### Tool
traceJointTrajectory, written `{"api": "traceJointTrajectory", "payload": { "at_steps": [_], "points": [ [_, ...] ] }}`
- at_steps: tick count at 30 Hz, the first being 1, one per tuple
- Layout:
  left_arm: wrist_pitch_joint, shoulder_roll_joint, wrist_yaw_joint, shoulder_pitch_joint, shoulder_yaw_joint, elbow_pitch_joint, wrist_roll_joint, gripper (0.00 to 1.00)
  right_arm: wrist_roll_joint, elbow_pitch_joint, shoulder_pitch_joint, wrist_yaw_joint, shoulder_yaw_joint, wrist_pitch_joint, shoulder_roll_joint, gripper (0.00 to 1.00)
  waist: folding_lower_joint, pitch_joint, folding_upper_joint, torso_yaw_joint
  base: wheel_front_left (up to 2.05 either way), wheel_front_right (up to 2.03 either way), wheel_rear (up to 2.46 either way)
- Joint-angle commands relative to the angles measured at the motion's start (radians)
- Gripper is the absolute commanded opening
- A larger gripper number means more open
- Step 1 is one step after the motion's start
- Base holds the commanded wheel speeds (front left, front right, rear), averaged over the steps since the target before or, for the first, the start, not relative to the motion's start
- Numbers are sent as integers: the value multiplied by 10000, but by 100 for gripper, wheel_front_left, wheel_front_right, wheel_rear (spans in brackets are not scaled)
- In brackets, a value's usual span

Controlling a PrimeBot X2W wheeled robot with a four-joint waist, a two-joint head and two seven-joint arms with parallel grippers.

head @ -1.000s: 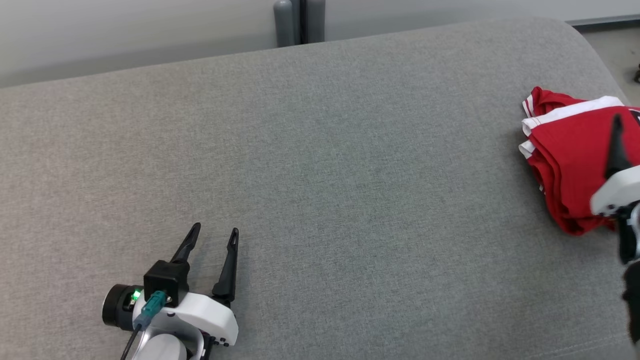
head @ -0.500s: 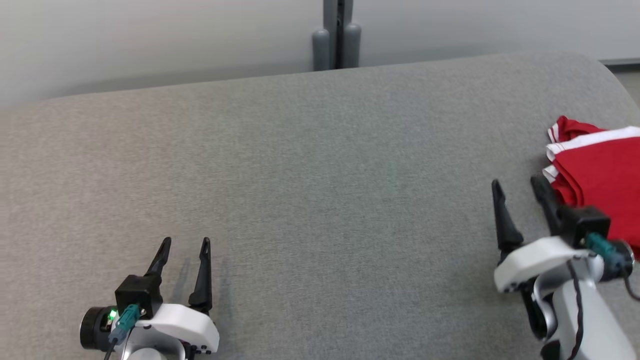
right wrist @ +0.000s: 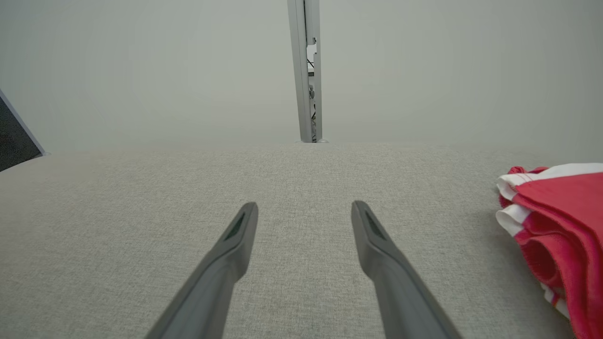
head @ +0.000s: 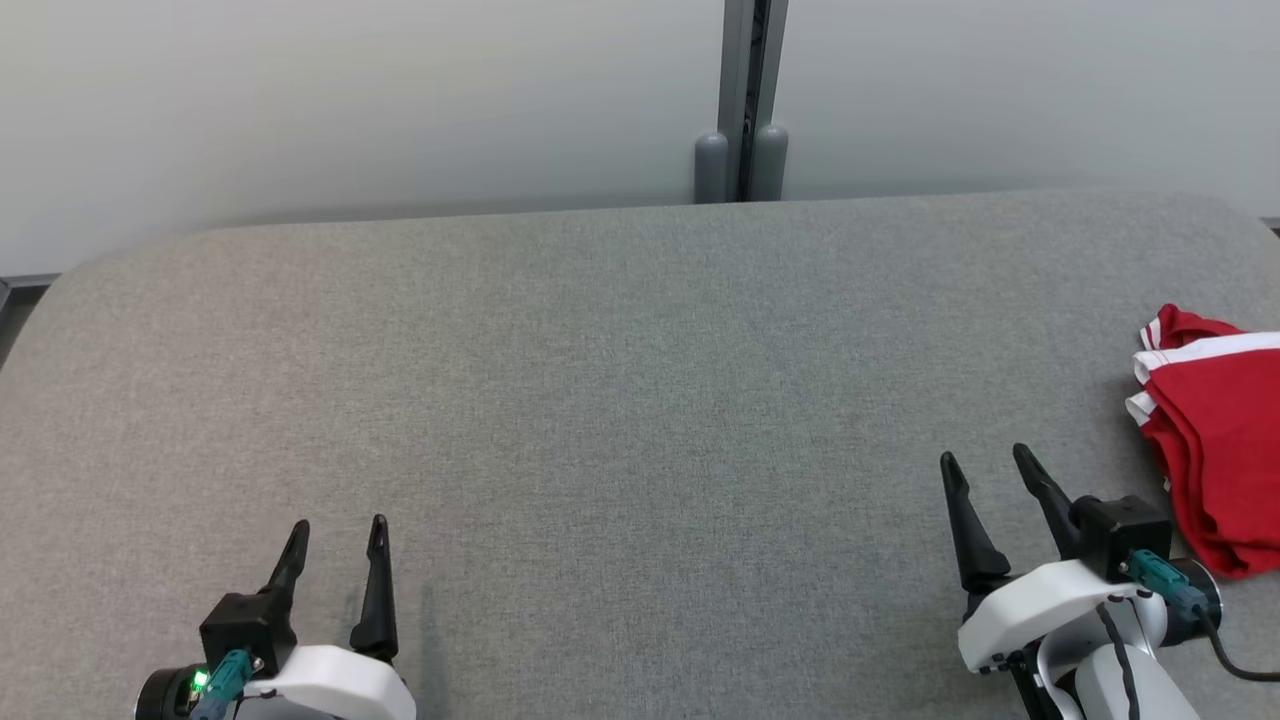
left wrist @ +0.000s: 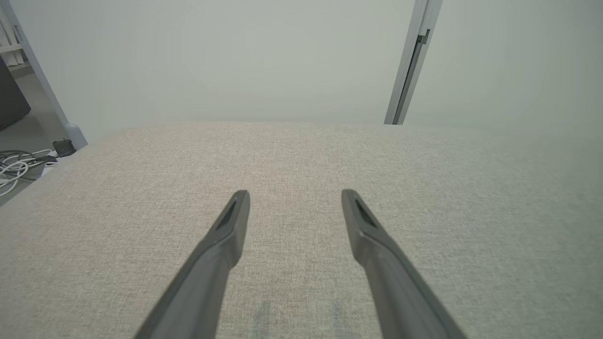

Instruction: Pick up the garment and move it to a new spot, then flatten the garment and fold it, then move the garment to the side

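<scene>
The garment (head: 1220, 440) is red with white stripes and lies folded in a stack at the right edge of the grey table (head: 640, 380); the right wrist view has the garment (right wrist: 560, 226) at its right side. My right gripper (head: 985, 465) stands open just left of the garment, apart from it, with nothing between its fingers. At the lower left, far from the garment, my left gripper (head: 338, 528) is open and empty. In the wrist views the left gripper (left wrist: 294, 195) and the right gripper (right wrist: 304, 207) hover over bare cloth surface.
A pale wall runs behind the table with a grey vertical post (head: 745, 100) at its middle. Cables (left wrist: 19, 165) lie on the floor off the table's left end.
The head camera has tilted up and turned, shifting the whole picture. My right gripper has drawn back off the garment to its left side; the garment lies where it was.
</scene>
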Motion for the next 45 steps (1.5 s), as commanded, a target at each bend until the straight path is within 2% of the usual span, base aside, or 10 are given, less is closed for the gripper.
{"api": "traceJointTrajectory", "payload": {
  "at_steps": [1,16,21,36,38,45],
  "points": [
    [-11,37,24,104,73,-24,-66,100,7,-13,123,-3,8,-2,-61,100,0,-134,-1,33,0,0,0],
    [-13,42,37,494,384,-177,-114,100,192,-232,532,-3,-53,-2,-64,100,0,-567,-1,-66,0,0,0],
    [-13,42,64,563,396,-187,-113,100,548,-27,518,-1,-58,-2,-56,100,0,-562,-1,-77,0,0,0],
    [-13,42,-23,657,397,-98,-85,100,604,377,464,-3,181,-2,-58,100,0,-508,-1,-58,0,0,0],
    [-13,51,-22,679,443,-98,-75,100,619,465,426,-1,243,-2,-49,100,0,-481,-1,-398,0,0,0],
    [-11,54,-58,631,359,-42,-104,100,589,578,404,-1,297,-2,-43,100,0,-415,-1,-398,0,0,0]
  ]
}}
